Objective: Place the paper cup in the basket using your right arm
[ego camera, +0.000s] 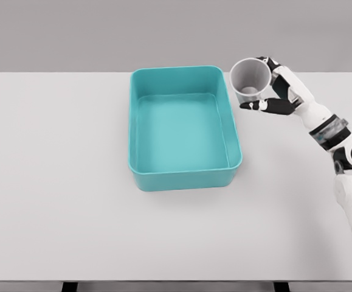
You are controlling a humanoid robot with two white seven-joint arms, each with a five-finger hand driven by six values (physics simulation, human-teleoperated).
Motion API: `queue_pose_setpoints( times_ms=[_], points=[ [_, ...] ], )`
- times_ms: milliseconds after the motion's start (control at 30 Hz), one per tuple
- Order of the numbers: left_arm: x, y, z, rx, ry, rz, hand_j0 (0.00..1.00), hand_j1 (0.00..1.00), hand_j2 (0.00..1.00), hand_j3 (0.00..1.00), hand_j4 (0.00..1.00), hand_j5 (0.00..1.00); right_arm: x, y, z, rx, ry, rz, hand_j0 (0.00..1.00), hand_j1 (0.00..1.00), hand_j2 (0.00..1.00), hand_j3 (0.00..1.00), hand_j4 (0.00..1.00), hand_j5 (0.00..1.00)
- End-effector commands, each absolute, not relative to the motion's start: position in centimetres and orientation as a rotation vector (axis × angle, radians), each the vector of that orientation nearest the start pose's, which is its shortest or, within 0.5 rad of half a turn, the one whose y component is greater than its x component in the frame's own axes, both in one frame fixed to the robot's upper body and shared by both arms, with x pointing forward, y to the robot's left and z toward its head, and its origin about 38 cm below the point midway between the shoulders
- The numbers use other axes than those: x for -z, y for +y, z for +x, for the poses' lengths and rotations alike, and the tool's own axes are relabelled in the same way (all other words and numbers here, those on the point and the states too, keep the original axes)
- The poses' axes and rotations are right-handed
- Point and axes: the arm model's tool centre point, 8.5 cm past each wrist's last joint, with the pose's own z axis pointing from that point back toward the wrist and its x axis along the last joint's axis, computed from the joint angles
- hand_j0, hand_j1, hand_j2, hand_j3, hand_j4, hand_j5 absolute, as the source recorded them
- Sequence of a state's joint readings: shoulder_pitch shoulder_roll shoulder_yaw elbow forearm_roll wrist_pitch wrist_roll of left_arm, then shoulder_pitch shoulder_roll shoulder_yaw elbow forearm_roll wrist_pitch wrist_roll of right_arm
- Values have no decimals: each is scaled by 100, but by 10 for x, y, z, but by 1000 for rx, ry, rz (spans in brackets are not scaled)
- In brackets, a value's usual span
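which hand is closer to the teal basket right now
Right. The right hand holds the paper cup just beyond the basket at its far right corner. The left hand is out of view.

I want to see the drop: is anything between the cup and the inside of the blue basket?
Only the basket's own right wall, in the head view. The right hand holds the paper cup just outside it.

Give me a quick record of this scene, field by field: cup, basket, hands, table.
cup: paper cup, gripped in right hand, mouth tilted toward camera, at the basket's far right corner
basket: teal basket, holds nothing, mid-table
right hand: fingers wrapped around cup
left hand: not in view
table: white table
task state: cup not yet in basket
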State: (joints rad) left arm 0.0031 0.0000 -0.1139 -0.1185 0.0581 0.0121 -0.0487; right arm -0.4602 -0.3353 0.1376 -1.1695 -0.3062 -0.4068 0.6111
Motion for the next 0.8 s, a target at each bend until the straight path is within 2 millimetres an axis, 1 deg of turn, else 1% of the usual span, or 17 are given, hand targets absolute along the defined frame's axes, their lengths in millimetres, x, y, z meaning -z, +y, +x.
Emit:
queue_pose_setpoints(
  times_ms=[0,133,200,267,300,333,467,567,667,767],
  points=[
    [263,263,38,62,-100,28,100,100,100,100,100,100,-154,-273,471,-725,-1854,327,47,47,47,47,47,47],
    [263,263,38,62,-100,30,100,100,100,100,100,100,-160,-250,484,-753,-1839,330,47,47,47,47,47,47],
    [263,263,38,62,-98,28,100,100,100,100,100,100,-161,-240,491,-769,-1831,328,47,47,47,47,47,47],
    [263,263,38,62,-98,30,100,100,100,100,100,100,-164,-235,496,-807,-1820,309,47,47,47,47,47,47],
    [263,263,38,63,-98,30,100,100,100,100,100,100,-167,-229,500,-833,-1818,302,47,47,47,47,47,47],
    [263,263,38,62,-100,28,100,100,100,100,100,100,-169,-223,501,-873,-1811,287,47,47,47,47,47,47],
    [263,263,38,62,-98,28,100,100,100,100,100,100,-174,-212,505,-985,-1785,233,47,47,47,47,47,47],
    [263,263,38,62,-100,28,100,100,100,100,100,100,-176,-207,506,-1035,-1775,207,47,47,47,47,47,47],
    [263,263,38,62,-100,28,100,100,100,100,100,100,-184,-192,509,-1104,-1776,213,47,47,47,47,47,47],
    [263,263,38,64,-100,28,100,100,100,100,100,100,-187,-182,510,-1184,-1759,177,47,47,47,47,47,47]
  ],
)
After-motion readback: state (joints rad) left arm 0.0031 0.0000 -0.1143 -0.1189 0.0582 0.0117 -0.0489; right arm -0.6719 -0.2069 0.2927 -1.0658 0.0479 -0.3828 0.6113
